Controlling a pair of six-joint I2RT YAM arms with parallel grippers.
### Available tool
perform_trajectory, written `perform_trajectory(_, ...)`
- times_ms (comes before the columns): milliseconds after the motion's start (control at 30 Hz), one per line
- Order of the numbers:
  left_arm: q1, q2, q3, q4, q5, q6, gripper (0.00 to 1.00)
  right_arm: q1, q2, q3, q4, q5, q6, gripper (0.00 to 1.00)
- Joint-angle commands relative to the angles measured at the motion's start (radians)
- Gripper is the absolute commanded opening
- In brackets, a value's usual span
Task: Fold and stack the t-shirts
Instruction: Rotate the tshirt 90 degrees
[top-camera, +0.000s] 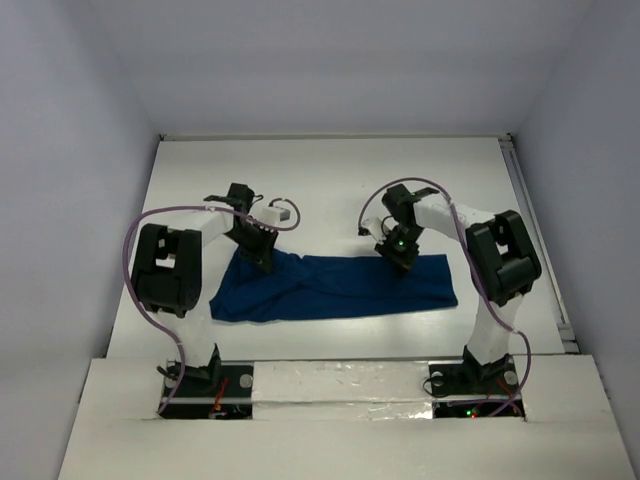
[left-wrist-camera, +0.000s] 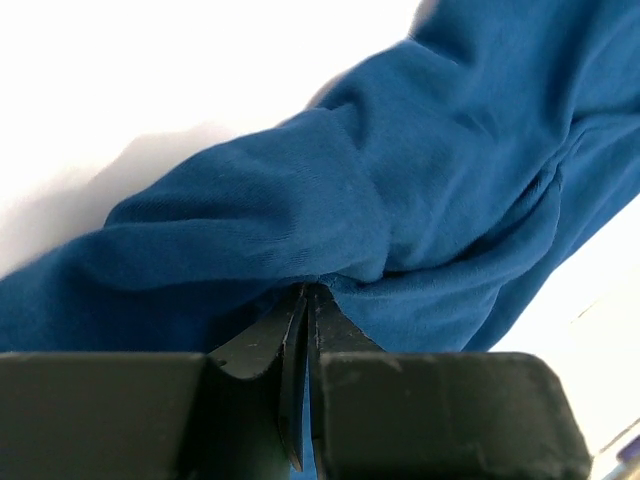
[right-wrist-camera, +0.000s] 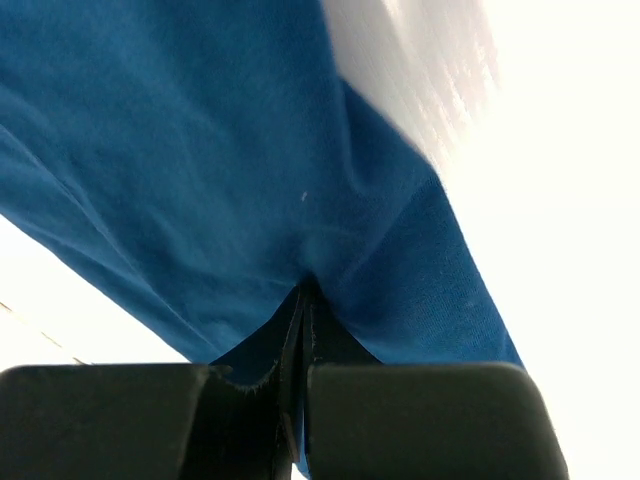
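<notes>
One t-shirt (top-camera: 330, 288) lies on the table (top-camera: 330, 180) as a rumpled band, partly folded, unstacked. At its eleven o'clock edge the left gripper (top-camera: 262, 258) pinches cloth; at one o'clock the right gripper (top-camera: 400, 262) likewise. Judged early: further folds and stacking remain

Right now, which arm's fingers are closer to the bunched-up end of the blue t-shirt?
Left. The left fingers pinch the blue t-shirt at its far edge, right by the bunched end. The right fingers pinch the same edge farther along, toward the flat end.
</notes>
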Motion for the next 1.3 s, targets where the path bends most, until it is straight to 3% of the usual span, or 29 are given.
perform_trajectory(0, -0.013, 0.072, 0.025, 0.059, -0.062, -0.055, 0.00, 0.032, 0.035, 0.048, 0.024, -0.010, 0.053, 0.00)
perform_trajectory(333, -0.022, 0.126, 0.034, 0.048, -0.072, -0.069, 0.00, 0.075, 0.085, 0.050, -0.006, -0.028, 0.106, 0.00)
perform_trajectory(533, -0.003, 0.114, 0.109, 0.071, -0.154, -0.134, 0.00, 0.084, 0.059, 0.021, 0.005, -0.011, 0.180, 0.00)
perform_trajectory(833, -0.002, 0.266, 0.489, -0.018, -0.158, -0.193, 0.00, 0.084, -0.033, -0.002, 0.014, -0.024, 0.241, 0.00)
perform_trajectory(1067, 0.007, 0.469, 0.943, -0.125, -0.124, -0.238, 0.00, 0.084, -0.060, -0.012, 0.028, -0.079, 0.280, 0.00)
perform_trajectory(1167, 0.007, 0.595, 1.150, -0.243, -0.090, -0.230, 0.00, 0.084, -0.070, -0.011, 0.040, -0.051, 0.310, 0.00)
perform_trajectory(1267, 0.007, 0.574, 1.154, -0.290, -0.009, -0.201, 0.00, 0.084, -0.163, -0.027, 0.102, 0.047, 0.323, 0.00)
